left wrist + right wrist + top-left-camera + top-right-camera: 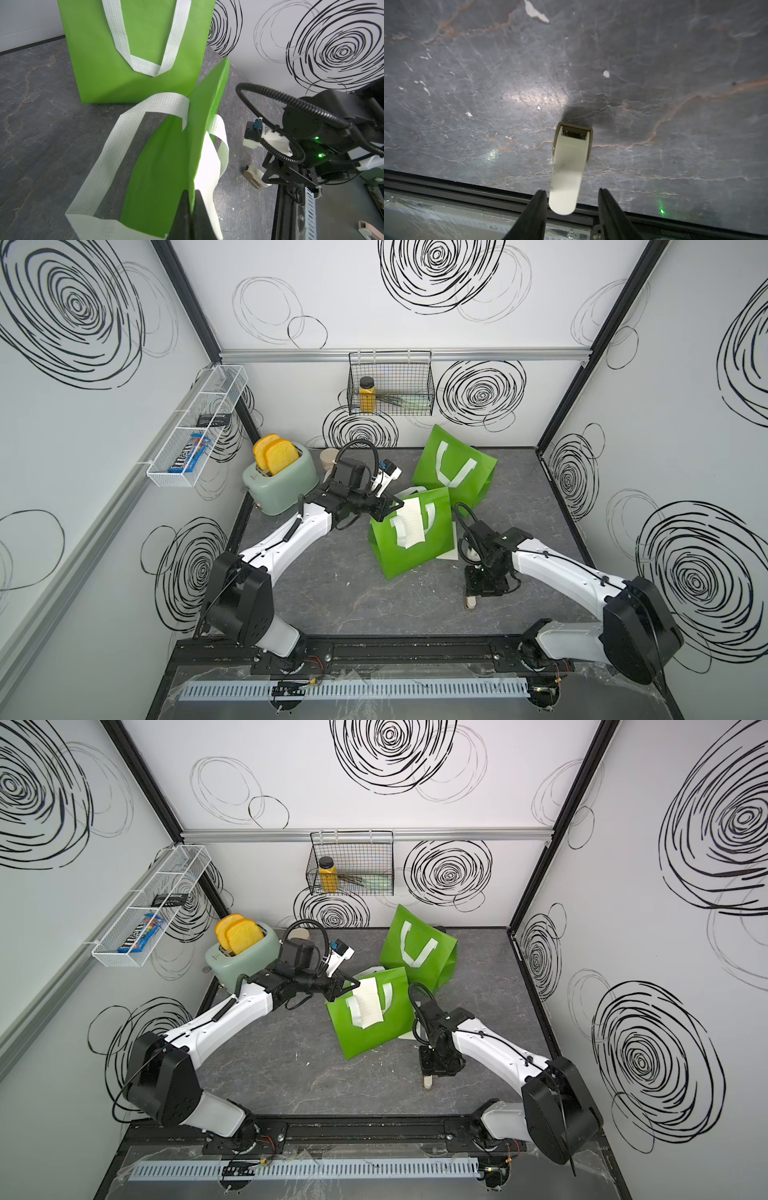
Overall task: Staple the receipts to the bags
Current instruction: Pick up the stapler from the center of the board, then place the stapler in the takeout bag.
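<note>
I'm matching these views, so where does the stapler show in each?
Top view: stapler on table, under right gripper.
Top view: stapler, same spot.
Left wrist: stapler on table under right gripper.
Right wrist: stapler between its open fingers.
Shared landmark: the right gripper.

White walls (353, 302) with black scribbly swirls box in a dark grey marble-look tabletop (332, 597), white wire shelf (174, 479) hung on one side, black wire basket (411, 377) on the back wall.
</note>
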Robot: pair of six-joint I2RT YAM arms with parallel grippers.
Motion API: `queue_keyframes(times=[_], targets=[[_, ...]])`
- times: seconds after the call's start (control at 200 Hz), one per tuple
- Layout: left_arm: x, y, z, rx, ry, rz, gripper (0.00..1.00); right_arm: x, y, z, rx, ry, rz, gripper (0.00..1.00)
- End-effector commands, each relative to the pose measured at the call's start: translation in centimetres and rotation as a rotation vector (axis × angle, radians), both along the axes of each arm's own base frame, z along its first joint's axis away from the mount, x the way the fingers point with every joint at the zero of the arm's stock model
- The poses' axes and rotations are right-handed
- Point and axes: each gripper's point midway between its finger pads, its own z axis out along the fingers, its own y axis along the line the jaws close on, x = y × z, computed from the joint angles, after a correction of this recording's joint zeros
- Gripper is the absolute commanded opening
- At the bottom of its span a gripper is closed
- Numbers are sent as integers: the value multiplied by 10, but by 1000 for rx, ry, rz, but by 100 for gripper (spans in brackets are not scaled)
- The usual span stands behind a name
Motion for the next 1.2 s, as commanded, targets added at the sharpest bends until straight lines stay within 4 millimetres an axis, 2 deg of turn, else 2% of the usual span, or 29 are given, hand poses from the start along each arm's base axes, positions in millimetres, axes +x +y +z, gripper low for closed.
queue_keyframes(times=[0.0,0.23,0.36,0.47,0.54,0.62,0.721,0.811,1.031,1.196], targets=[[-4,0,6,-9,-39,-14,0,-11,0,-2,-14,54,20,42],[-3,0,6,-12,-41,-15,0,-15,4,-10,-3,87,31,41],[-4,0,5,-11,-39,-15,0,-17,6,-12,3,105,40,35],[-4,0,5,-11,-40,-15,0,-15,6,-11,3,94,37,27],[-3,0,5,-10,-40,-10,0,-13,6,-7,8,76,31,20],[-2,0,3,-11,-35,-7,0,-6,6,3,13,26,15,18],[-2,0,3,-19,-28,1,0,10,15,27,76,-85,-1,19],[-1,0,3,-28,-25,10,0,30,25,59,137,-234,1,17],[2,-1,4,-51,-9,37,0,87,61,153,322,-679,25,18],[-1,-3,2,-68,2,41,0,117,89,215,367,-1001,82,16]])
